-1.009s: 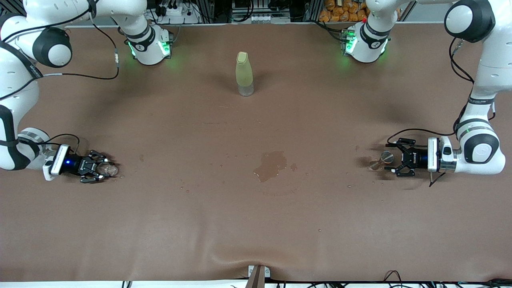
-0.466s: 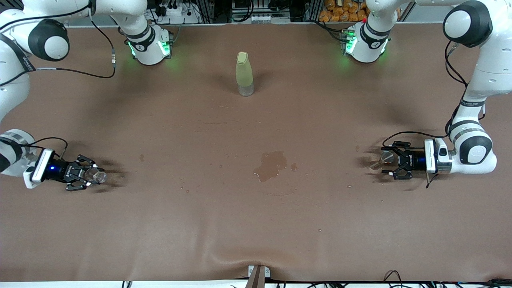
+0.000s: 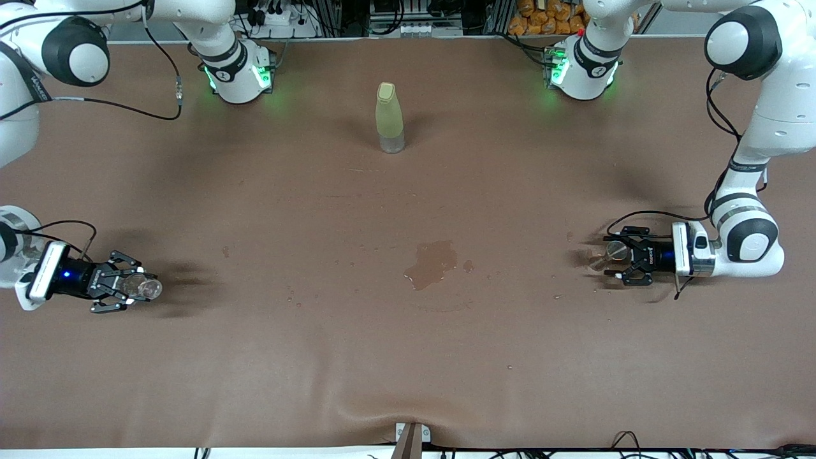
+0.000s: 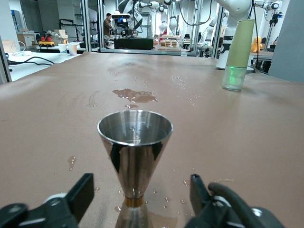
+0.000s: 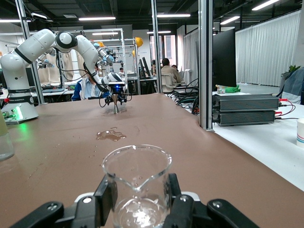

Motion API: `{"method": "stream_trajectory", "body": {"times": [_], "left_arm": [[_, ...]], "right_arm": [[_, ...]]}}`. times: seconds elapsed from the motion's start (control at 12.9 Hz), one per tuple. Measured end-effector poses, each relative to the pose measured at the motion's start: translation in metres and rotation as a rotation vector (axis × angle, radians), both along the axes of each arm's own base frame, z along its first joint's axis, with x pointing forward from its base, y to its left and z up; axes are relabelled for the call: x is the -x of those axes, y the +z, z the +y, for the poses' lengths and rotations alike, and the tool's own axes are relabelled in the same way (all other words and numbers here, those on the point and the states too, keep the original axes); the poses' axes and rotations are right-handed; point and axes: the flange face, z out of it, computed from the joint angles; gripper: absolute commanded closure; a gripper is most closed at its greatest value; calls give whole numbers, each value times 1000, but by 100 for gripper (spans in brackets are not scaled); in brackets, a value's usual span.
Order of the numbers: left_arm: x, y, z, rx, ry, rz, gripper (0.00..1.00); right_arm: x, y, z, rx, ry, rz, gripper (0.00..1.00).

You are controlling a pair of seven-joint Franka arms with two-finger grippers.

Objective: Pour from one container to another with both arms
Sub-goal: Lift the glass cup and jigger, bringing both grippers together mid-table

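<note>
Right gripper (image 3: 131, 290), raised above the right arm's end of the brown surface (image 3: 408, 357), fingers (image 5: 107, 197) clamped on the tiny round clear glass cup (image 5: 137, 190). Left gripper (image 3: 615, 260) at the left arm's end, fingers (image 4: 80, 194) spread wide either side of the upright shiny silver jigger-like metal cup (image 4: 135, 152), not touching. No legible lettering on either cup.

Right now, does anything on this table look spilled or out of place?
Yes. A wet puddle darkens the middle of the table, nearer the front camera than the yellow-green bottle, with scattered droplets around it, so liquid seems to have missed its target.
</note>
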Motion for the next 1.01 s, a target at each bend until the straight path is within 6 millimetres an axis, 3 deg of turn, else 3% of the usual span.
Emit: {"method": "stream_trajectory", "body": {"times": [0.23, 0.39, 0.62, 1.01], "left_arm": [[-1, 1, -1, 8, 7, -7, 62], [-3, 2, -4, 16, 13, -10, 100], [-11, 8, -6, 10, 9, -45, 100], [-41, 55, -37, 28, -36, -146, 100]], "right_arm": [[-10, 5, 25, -17, 18, 22, 100], [-16, 9, 43, -24, 33, 32, 100], [-23, 11, 68, -17, 33, 36, 100], [-44, 16, 140, -25, 52, 21, 100]]}}
